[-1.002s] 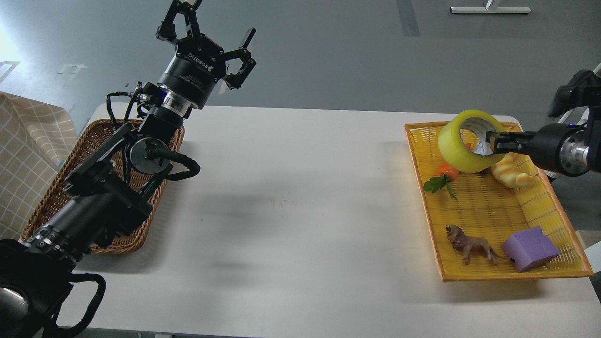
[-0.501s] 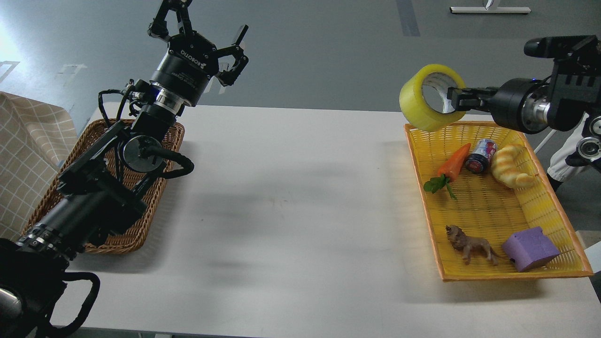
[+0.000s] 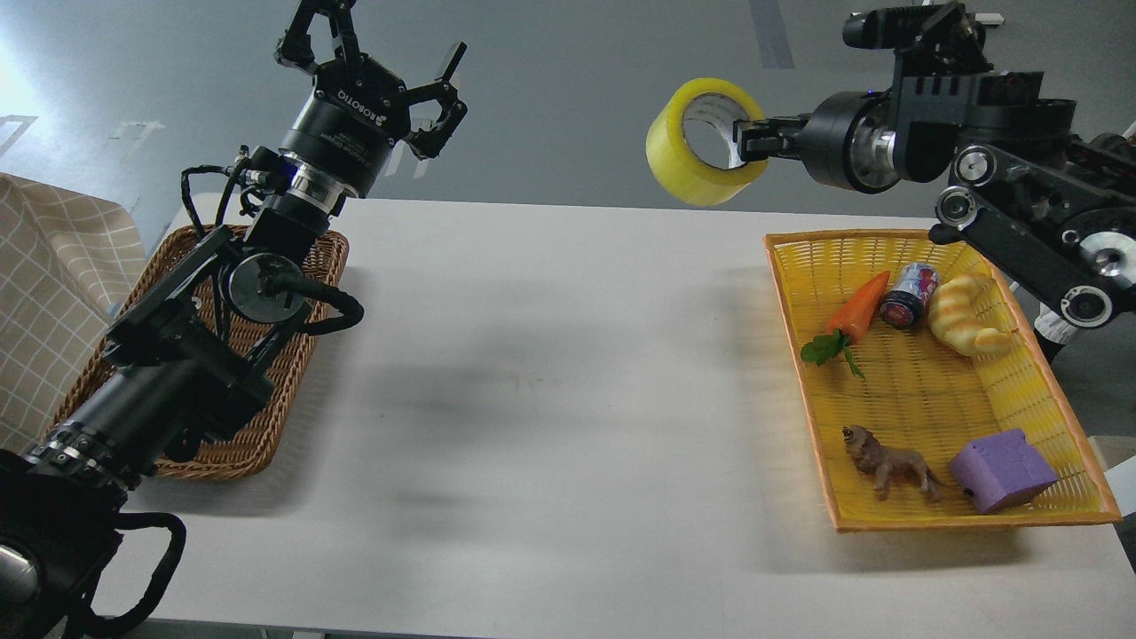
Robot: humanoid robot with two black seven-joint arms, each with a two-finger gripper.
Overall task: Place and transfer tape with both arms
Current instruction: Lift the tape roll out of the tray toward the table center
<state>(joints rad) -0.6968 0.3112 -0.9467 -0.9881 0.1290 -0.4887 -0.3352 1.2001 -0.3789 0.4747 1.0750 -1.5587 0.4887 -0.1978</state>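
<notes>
Two arms work over a wide white bench, the largest thing in view. On its right side lies a yellow tray with a carrot, a small can, a bread toy, a lion figure and a purple block inside; on its left side sits a brown wicker basket, partly covered by the left arm.

One arm, the right, carries the tape in the air above the far edge of the bench, well left of the tray and clear of everything. The right gripper is clamped on the roll's wall, one finger reaching inside the core, the roll's open face turned toward the camera.

Over the basket's far end, the left gripper is raised with its fingers spread wide and nothing between them.

As I judge it, the step in hand is bringing the roll toward the middle for a handover. To do it well, keep the roll level and the grasp firm. Present the free side of the ring to the left gripper so its fingers close on bare wall, and release only once that second hold is secure.
</notes>
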